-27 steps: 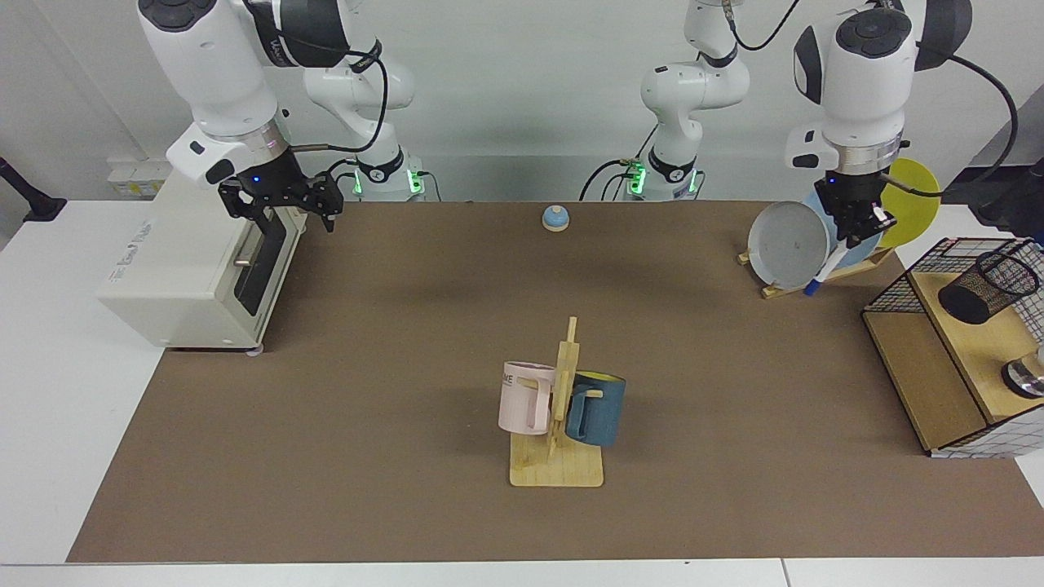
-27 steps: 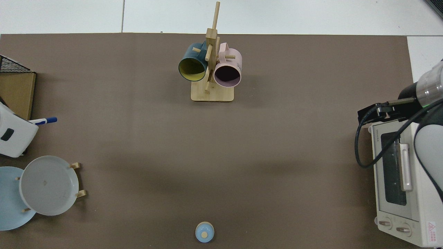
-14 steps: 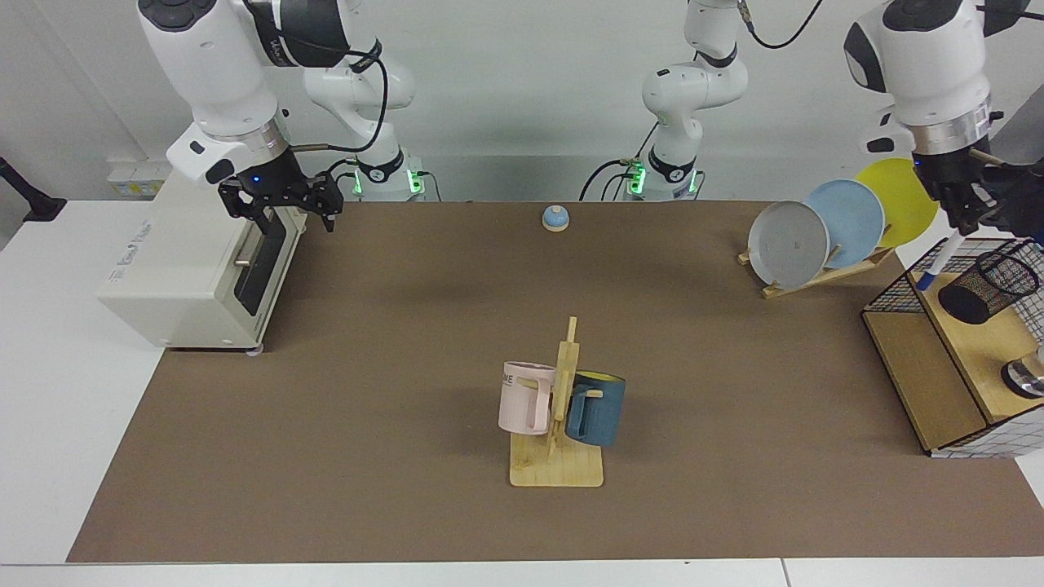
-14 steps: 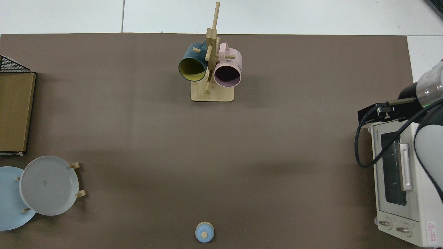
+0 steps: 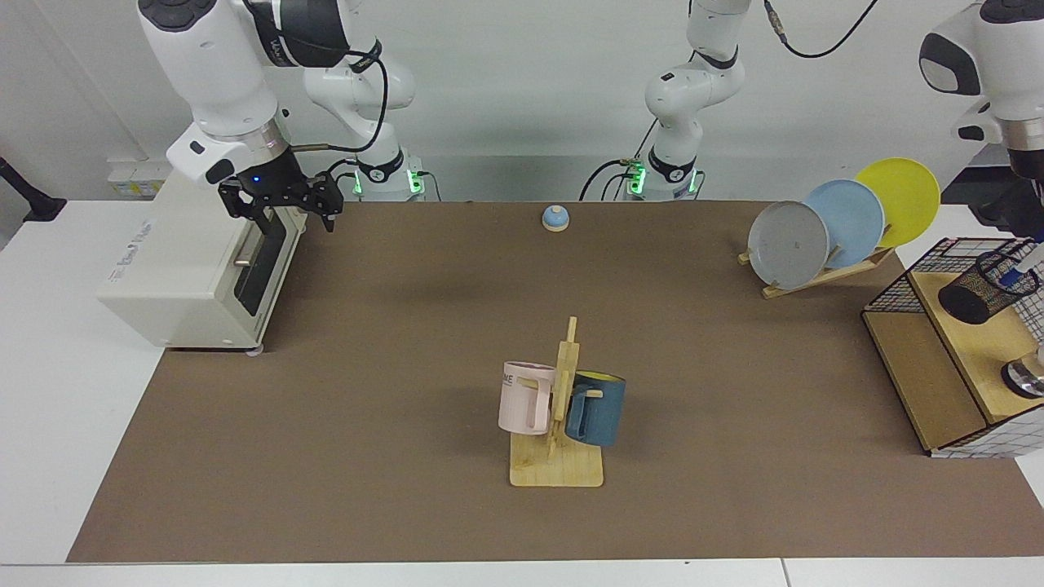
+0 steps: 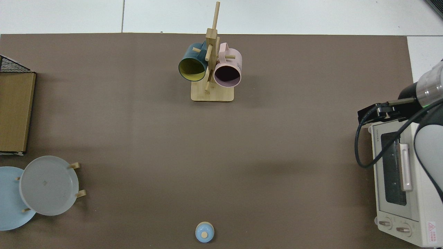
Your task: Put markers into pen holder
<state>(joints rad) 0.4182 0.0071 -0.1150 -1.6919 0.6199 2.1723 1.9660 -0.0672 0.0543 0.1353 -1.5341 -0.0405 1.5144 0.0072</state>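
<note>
At the far right of the facing view, my left gripper (image 5: 1031,235) hangs just above the pen holder (image 5: 972,295), a black mesh cup on a wooden shelf. It is shut on the marker (image 5: 1025,262), a white barrel hanging slanted. The marker's blue end sits inside the cup's rim. Part of this gripper is cut off by the view's edge. My right gripper (image 5: 281,205) waits open over the front of the toaster oven (image 5: 188,269) at the left, with nothing in it. The top view shows only that arm (image 6: 394,109), not the marker or the holder.
A wooden mug rack (image 5: 559,456) with a pink mug (image 5: 524,398) and a blue mug (image 5: 597,408) stands mid-table. A plate rack (image 5: 844,224) holds three plates beside the wire-grid frame (image 5: 893,295). A small blue knob (image 5: 555,218) sits at the back.
My left arm has carried the marker from in front of the plate rack rightwards over the wire frame, and its blue end now dips into the pen holder. The right arm has not moved.
</note>
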